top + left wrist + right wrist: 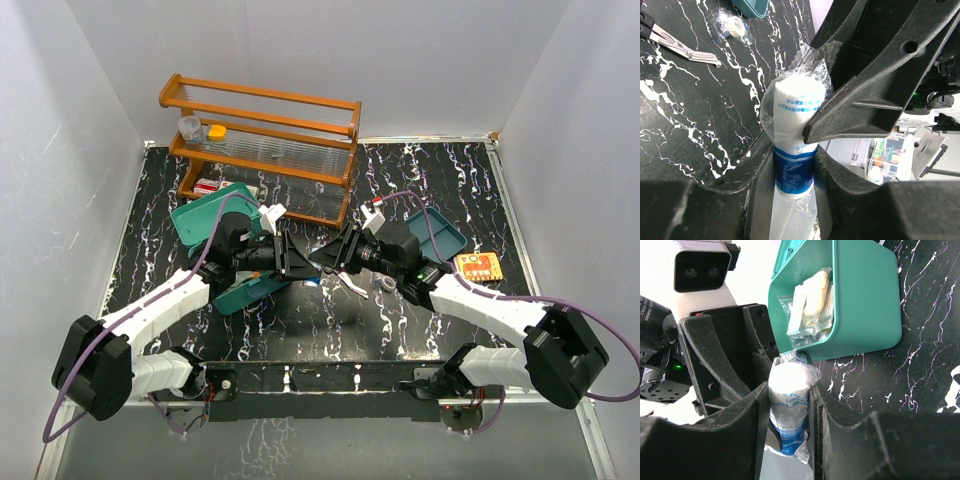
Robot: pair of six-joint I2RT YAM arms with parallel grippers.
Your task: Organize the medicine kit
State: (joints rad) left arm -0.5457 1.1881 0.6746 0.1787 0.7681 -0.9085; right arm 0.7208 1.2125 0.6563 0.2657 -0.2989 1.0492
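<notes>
The medicine kit (248,292) is a teal box left of centre with its lid (205,218) open. In the right wrist view the medicine kit (865,305) holds several clear packets. A white bandage roll with a blue end in clear wrap (790,107) hangs above the table between both arms. My left gripper (792,155) is shut on its blue end. My right gripper (789,395) is shut on the same bandage roll (787,380) from the other side. In the top view the left gripper (298,262) and the right gripper (332,255) meet tip to tip just right of the kit.
A wooden rack (260,140) with small jars stands at the back. A darker teal tray (440,235) and an orange card (478,266) lie at the right. Scissors (682,46) and a small wrapped roll (732,25) lie on the black marbled table.
</notes>
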